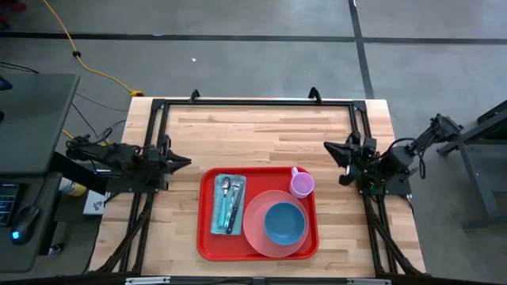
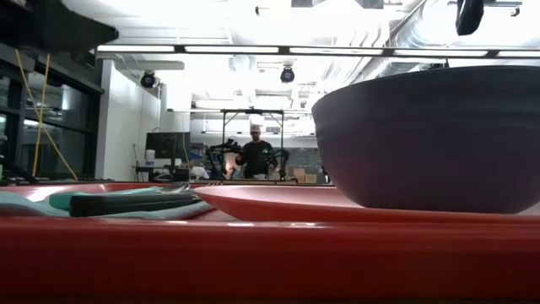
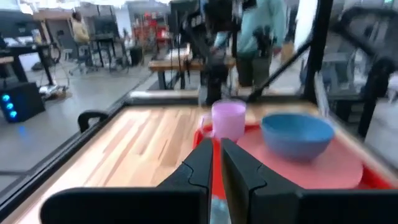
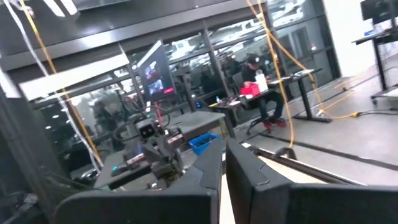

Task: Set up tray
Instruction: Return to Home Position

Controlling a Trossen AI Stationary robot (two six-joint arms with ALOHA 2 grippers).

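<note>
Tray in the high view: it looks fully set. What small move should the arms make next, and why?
Probably just settle both arms into rest, touching nothing. The tray holds the pink plate with the blue bowl on it, the cup, and the napkin bearing cutlery; the left gripper and right gripper sit shut at the table's sides, clear of it.

On the tray (image 1: 203, 218): napkin (image 1: 218, 215) (cutlery (image 1: 230, 204) on it) left, plate (image 1: 255, 229) holding bowl (image 1: 284, 223) right, cup (image 1: 301, 184) beside plate.

Open tabletop (image 1: 261, 134) behind the tray (image 1: 207, 247) (itself crowded with plate (image 1: 255, 234), bowl (image 1: 284, 222), cup (image 1: 301, 184) and cutlery (image 1: 228, 204))
</note>
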